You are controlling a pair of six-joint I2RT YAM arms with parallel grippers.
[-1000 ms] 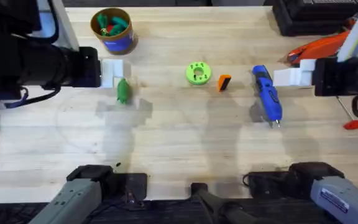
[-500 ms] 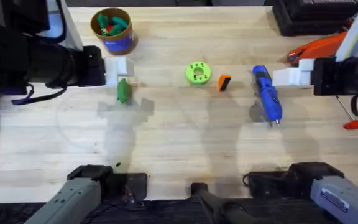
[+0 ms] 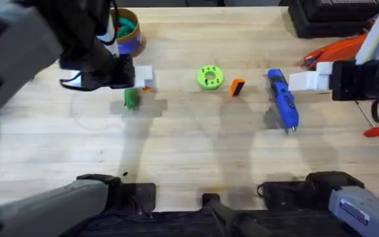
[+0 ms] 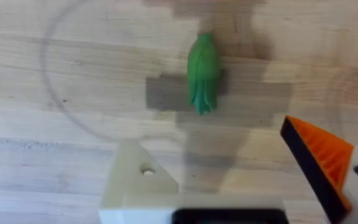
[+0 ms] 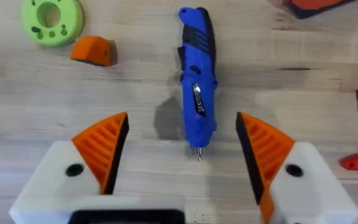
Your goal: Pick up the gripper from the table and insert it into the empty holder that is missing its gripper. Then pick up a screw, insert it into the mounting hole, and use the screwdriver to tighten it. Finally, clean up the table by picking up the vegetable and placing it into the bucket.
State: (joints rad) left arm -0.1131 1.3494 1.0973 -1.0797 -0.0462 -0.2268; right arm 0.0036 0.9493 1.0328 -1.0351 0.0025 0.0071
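Now left gripper (image 3: pixel 140 80) has swung over vegetable (image 3: pixel 131 99).

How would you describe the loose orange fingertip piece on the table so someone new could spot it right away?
Start at the fat blue cylindrical screwdriver lying right of centre on the wooden table. Just to its left, before the lime-green round disc with holes, lies the small orange plastic wedge with a black end. It is the one orange piece lying loose on the wood, not fixed to a robot finger.

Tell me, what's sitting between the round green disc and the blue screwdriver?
The small orange gripper lies between the green disc and the screwdriver, seen from overhead.
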